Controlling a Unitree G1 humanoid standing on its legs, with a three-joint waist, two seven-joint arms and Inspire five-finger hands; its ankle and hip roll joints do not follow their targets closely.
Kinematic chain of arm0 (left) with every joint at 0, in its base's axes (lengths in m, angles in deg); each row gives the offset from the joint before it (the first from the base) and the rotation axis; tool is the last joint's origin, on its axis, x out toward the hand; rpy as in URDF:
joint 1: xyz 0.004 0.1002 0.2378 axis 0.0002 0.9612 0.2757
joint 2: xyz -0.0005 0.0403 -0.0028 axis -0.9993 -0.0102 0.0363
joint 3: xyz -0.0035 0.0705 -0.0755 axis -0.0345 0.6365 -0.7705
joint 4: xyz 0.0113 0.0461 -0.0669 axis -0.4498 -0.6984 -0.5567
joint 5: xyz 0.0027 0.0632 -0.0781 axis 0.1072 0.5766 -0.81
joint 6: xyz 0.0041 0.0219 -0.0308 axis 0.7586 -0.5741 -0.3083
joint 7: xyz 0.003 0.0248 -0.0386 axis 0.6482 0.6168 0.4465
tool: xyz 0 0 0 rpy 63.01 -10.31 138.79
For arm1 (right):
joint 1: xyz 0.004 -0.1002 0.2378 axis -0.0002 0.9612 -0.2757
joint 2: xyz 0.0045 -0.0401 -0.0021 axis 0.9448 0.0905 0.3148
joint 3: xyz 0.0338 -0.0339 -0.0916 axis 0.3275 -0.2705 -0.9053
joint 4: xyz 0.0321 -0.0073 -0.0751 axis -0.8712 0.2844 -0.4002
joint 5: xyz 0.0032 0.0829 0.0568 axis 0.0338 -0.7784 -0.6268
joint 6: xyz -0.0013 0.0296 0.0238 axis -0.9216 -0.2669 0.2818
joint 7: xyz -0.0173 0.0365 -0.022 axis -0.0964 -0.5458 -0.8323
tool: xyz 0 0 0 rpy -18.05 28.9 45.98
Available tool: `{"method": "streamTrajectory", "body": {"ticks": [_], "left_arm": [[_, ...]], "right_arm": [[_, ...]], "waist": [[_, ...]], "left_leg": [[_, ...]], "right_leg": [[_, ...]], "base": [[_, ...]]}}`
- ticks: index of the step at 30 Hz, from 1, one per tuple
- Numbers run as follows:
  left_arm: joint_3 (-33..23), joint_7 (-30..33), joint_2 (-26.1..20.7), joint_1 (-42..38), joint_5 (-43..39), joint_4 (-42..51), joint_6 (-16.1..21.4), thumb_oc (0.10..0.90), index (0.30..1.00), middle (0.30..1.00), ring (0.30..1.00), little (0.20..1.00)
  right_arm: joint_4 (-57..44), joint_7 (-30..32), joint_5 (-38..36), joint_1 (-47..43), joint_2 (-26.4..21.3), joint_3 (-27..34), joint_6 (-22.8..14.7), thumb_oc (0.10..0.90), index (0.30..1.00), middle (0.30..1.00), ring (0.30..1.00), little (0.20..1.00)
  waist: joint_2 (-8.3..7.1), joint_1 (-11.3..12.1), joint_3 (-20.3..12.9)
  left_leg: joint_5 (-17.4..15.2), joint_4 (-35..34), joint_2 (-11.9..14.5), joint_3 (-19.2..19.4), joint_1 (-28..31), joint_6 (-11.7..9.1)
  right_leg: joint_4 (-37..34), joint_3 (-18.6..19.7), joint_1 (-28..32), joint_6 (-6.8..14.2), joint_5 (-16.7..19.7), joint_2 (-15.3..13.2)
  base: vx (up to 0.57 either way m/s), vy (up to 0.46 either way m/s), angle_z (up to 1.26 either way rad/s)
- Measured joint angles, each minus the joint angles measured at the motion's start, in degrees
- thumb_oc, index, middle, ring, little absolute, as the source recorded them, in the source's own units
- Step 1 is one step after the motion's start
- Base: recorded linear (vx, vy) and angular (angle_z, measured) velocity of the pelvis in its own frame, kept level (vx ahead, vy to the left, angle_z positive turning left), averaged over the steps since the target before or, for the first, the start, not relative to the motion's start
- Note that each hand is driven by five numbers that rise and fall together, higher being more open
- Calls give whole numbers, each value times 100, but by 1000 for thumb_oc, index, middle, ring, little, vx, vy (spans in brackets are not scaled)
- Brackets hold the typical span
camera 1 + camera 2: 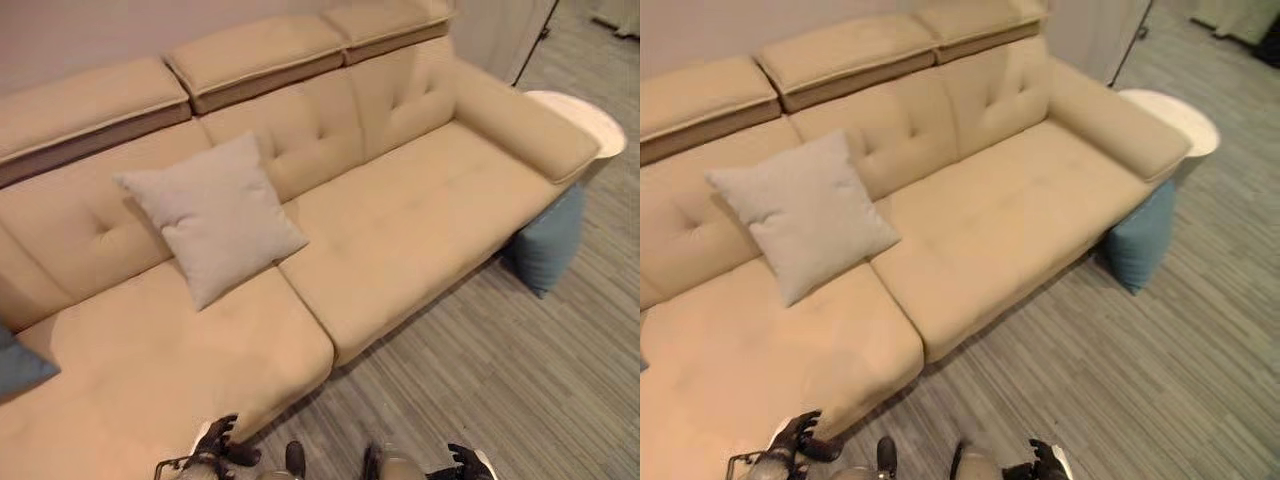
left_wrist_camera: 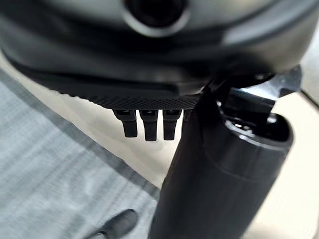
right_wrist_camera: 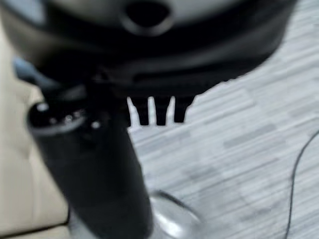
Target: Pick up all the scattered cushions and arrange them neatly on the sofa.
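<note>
**Both hands idle at the sofa front; one cushion placed, one on the floor, one at the sofa's far left**

Left hand: at 7 o'clock, low by the seat's front edge. Fingers hang relaxed and hold nothing.

Right hand: at 5 o'clock over the floor. Fingers likewise loose and empty.

Sofa: beige, long, with tufted back and raised headrests, running from 8 o'clock up to 2 o'clock.

Grey cushion: at 10 o'clock, on the seat, propped on a corner against the backrest, tilted like a diamond.

Blue cushion: at 3 o'clock, on the floor, standing against the sofa's end under the armrest.

Second blue cushion: a corner at 9 o'clock on the seat's far-left edge, mostly cut off.

Round side table: at 2 o'clock, just beside the armrest, above the floor cushion.

Risks, as judged: the floor cushion is well apart from both hands, so a walk and a low reach are needed. The table crowds that corner; an arm swinging wide could knock it. A one-handed pinch on soft fabric may slip.
</note>
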Motion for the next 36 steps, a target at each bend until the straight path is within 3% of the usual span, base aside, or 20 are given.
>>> {"method": "streamTrajectory", "body": {"ticks": [1, 2, 3, 4, 6, 9, 11, 14, 18, 21, 22, 23, 24, 26, 27, 28, 29, 31, 34, 36], "left_arm": [[3, 0, -29, 31, 2, 9, 0, 800, 900, 900, 900, 900], [-2, -14, -56, 43, 5, 14, -6, 800, 900, 900, 900, 900], [-16, -9, 14, 48, 5, 15, -16, 800, 900, 900, 900, 900], [8, -35, 95, 141, 6, 31, -9, 800, 900, 900, 900, 900], [53, -22, 172, 79, 2, 98, 5, 800, 900, 900, 900, 900], [267, -28, 300, -99, 2, 123, 5, 800, 900, 900, 900, 900], [322, -60, 389, -107, -1, 126, 2, 800, 900, 900, 900, 900], [494, -59, 450, -206, -1, 132, 8, 800, 900, 900, 900, 900], [491, -68, 546, -316, -15, 102, 3, 800, 900, 900, 900, 900], [409, -33, 555, -201, -2, 76, -5, 800, 900, 900, 900, 900], [423, -15, 530, -158, -1, 65, -39, 800, 900, 900, 900, 900], [421, -2, 471, -265, -1, 113, -43, 800, 900, 900, 900, 900], [426, -2, 460, -384, -3, 128, -89, 800, 900, 900, 900, 900], [355, 3, 284, -344, -15, 284, -100, 800, 900, 900, 900, 900], [296, 6, 245, -343, -17, 284, -100, 800, 900, 900, 900, 900], [182, 19, 190, -377, -58, 289, -95, 800, 900, 900, 900, 900], [4, 24, 168, -333, -132, 317, -66, 800, 900, 900, 900, 900], [-284, 119, 188, -208, -259, 213, -67, 800, 900, 900, 900, 900], [-276, 134, 50, -161, -307, 207, -35, 800, 900, 900, 900, 900], [-282, 133, 60, -136, -349, 65, -53, 800, 900, 900, 900, 900]], "right_arm": [[-54, -1, 1, -42, 6, -6, -10, 800, 900, 900, 900, 900], [-73, -2, 3, -42, 34, -14, -11, 800, 900, 900, 900, 900], [-70, 1, 26, -79, 25, -11, 7, 800, 900, 900, 900, 900], [-73, -2, 90, -103, 38, -42, -16, 800, 900, 900, 900, 900], [-108, 3, 94, -42, 23, -41, -78, 800, 900, 900, 900, 900], [-76, 54, 91, 124, -50, -30, -72, 800, 900, 900, 900, 900], [-48, 92, 87, 178, -50, -40, -48, 800, 900, 900, 900, 900], [78, 119, 83, 285, -85, -31, -16, 800, 900, 900, 900, 900], [181, 121, 77, 251, -111, -34, 82, 800, 900, 900, 900, 900], [173, 122, 78, 109, -167, -27, 96, 800, 900, 900, 900, 900], [163, 140, 72, 40, -115, -29, 90, 800, 900, 900, 900, 900], [148, 145, 65, 24, -31, -32, 54, 800, 900, 900, 900, 900], [144, 152, 48, 12, 9, -5, 63, 800, 900, 900, 900, 900], [55, 148, -104, -231, 74, 25, -8, 800, 900, 900, 900, 900], [48, 145, -132, -272, 75, 19, -11, 800, 900, 900, 900, 900], [-9, 139, -152, -365, 66, 87, -1, 800, 900, 900, 900, 900], [-38, 122, -162, -402, 69, 88, 9, 800, 900, 900, 900, 900], [-177, 104, -163, -479, 64, 72, -37, 800, 900, 900, 900, 900], [-182, 87, -168, -426, 79, 85, -16, 800, 900, 900, 900, 900], [-189, 89, -186, -384, 73, 84, -19, 800, 900, 900, 900, 900]], "waist": [[-55, 132, -38], [-124, 124, -77], [-60, 104, -72], [2, 198, -146], [31, 205, -203], [50, 63, -233], [55, 27, -239], [15, 43, -230], [2, 54, -180], [189, 84, -180], [185, 38, -183], [15, 14, -159], [-76, 2, -111], [-124, 70, 1], [-116, 64, 13], [-77, 42, 129], [-69, 111, 175], [-69, 171, 203], [-133, 109, 276], [-187, 7, 327]], "left_leg": [[-51, -21, 9, 49, -41, -22], [26, -11, -25, 62, -84, -174], [88, -8, 52, 74, -86, -264], [131, -33, 208, 134, -4, -352], [301, 166, 343, -317, -37, -602], [481, 471, 428, -621, -228, -867], [535, 825, 465, -849, -275, -938], [307, 1039, 235, -1696, -502, -922], [249, 536, -356, -2220, -706, -889], [376, -277, -201, -2167, -209, -620], [520, -356, -162, -1968, -93, -380], [449, -356, -260, -1828, -85, -351], [433, -386, -298, -1694, -61, -324], [298, -345, -280, -1032, 23, -92], [235, -299, -281, -954, 23, -52], [203, -292, -201, -656, 96, -17], [152, -274, -153, -435, 111, -5], [-52, -244, -156, -37, 234, -17], [-185, -194, -123, 99, 266, -106], [-201, -100, -94, 89, 275, -261]], "right_leg": [[-506, -129, 219, 23, 27, -15], [-1236, -121, 530, -238, 43, 29], [-1489, -141, 597, -457, 225, 129], [-1686, -59, 636, -524, 305, 283], [-1771, 80, 705, -681, 348, 448], [-1757, 83, 696, -780, 335, 496], [-1776, 332, 714, -898, 417, 582], [-2062, 647, 841, -1072, 614, 601], [-2452, 1052, 861, -1092, 894, 637], [-2583, 1436, 955, -915, 1025, 901], [-2417, 1407, 916, -774, 890, 879], [-2357, 1154, 824, -677, 827, 692], [-2279, 1191, 736, -644, 886, 630], [-1512, 1034, 188, -419, 746, 531], [-1277, 843, 43, -382, 720, 494], [-801, 275, -233, -152, 606, 323], [-450, -332, -439, -72, 544, 78], [-661, -1036, -565, -56, 571, -524], [-1166, -971, -555, 21, 708, -711], [-1278, -853, -533, -156, 974, -636]], "base": [[-20, -149, -75], [-18, -206, -58], [-9, -226, -65], [-13, -204, -75], [-27, -165, -51], [-10, -79, 2], [22, -39, -52], [67, -8, -46], [108, 63, -53], [65, 73, -103], [27, 92, -88], [39, 114, -71], [48, 105, -109], [27, 53, -139], [52, -4, -96], [81, -42, -88], [89, -88, -98], [74, -108, -110], [114, -129, -46], [165, -185, 2]]}}
